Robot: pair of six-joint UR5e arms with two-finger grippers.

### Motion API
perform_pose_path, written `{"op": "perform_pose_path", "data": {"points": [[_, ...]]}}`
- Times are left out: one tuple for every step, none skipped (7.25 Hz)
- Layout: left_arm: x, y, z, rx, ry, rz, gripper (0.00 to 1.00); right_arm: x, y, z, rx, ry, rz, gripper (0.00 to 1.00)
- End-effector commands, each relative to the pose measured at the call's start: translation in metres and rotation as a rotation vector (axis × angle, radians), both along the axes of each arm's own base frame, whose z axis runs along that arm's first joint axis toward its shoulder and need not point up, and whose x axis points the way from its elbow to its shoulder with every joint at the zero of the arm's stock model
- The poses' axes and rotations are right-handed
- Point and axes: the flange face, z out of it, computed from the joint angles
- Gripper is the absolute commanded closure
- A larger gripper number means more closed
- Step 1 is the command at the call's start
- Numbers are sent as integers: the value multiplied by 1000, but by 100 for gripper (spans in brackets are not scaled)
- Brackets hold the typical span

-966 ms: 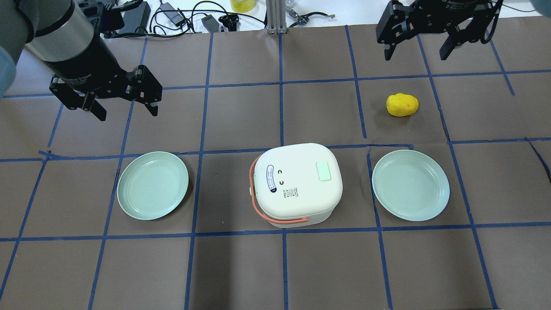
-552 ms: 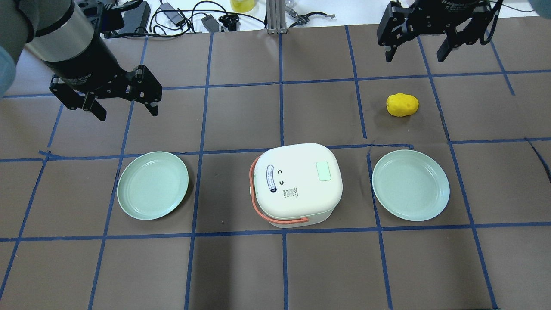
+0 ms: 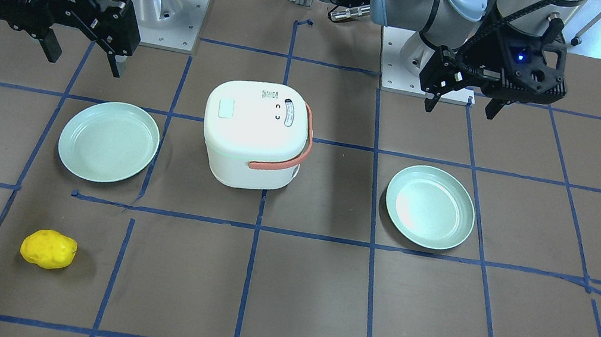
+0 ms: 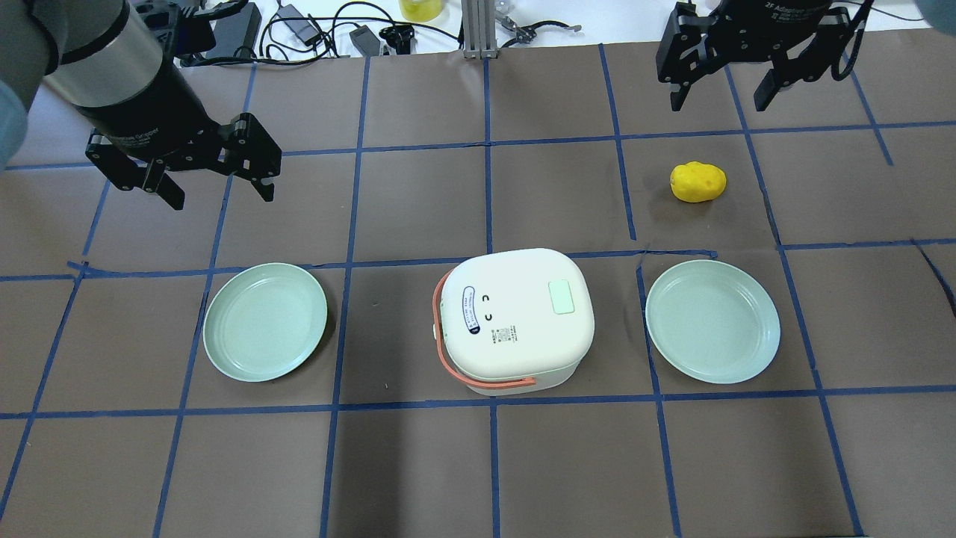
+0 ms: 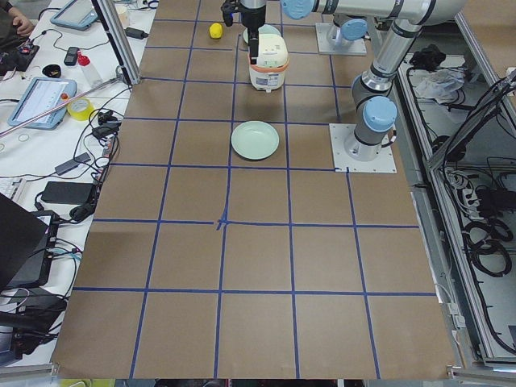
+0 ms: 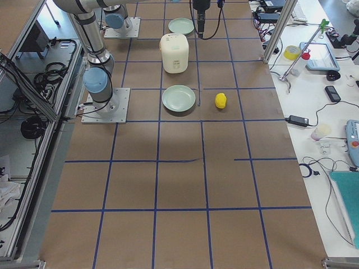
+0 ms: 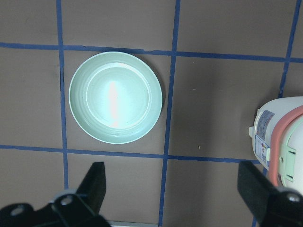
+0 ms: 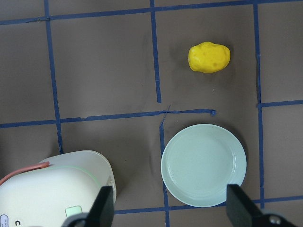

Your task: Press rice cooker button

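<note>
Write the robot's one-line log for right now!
step: button not yet pressed | left gripper: open, empty | right gripper: open, empty | rice cooker: untouched, away from both

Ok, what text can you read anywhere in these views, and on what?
"2F Adaptive": on the right hand's body, cut off at the frame edge.
"Gripper": on the left hand's body, the start unclear.
Oval label on the rice cooker lid: too small to read.

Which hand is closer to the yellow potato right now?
Right. The right hand hovers short of the yellow potato, on the robot's side of it. The left hand hangs over the table's opposite half.
</note>
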Motion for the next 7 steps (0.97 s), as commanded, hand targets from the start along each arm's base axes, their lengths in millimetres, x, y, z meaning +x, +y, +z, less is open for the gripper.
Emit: {"op": "perform_pose_path", "data": {"points": [[0, 0, 0, 0, 0, 2, 0, 0, 0, 0, 1, 0, 0, 14], [0, 0, 0, 0, 0, 2, 0, 0, 0, 1, -1, 0, 0, 14], [0, 0, 0, 0, 0, 0, 0, 0, 0, 0, -1, -2, 0, 27], [0, 0, 0, 0, 0, 0, 0, 1, 2, 0, 9, -3, -1, 81], [0, 0, 0, 0, 0, 2, 0, 4, 3, -6, 23, -25, -5, 91], [0, 0, 0, 0, 0, 0, 0, 7, 6, -10, 31, -45, -5, 93], [0, 0, 0, 0, 0, 0, 0, 23, 16, -27, 73, -42, 4, 94]]}}
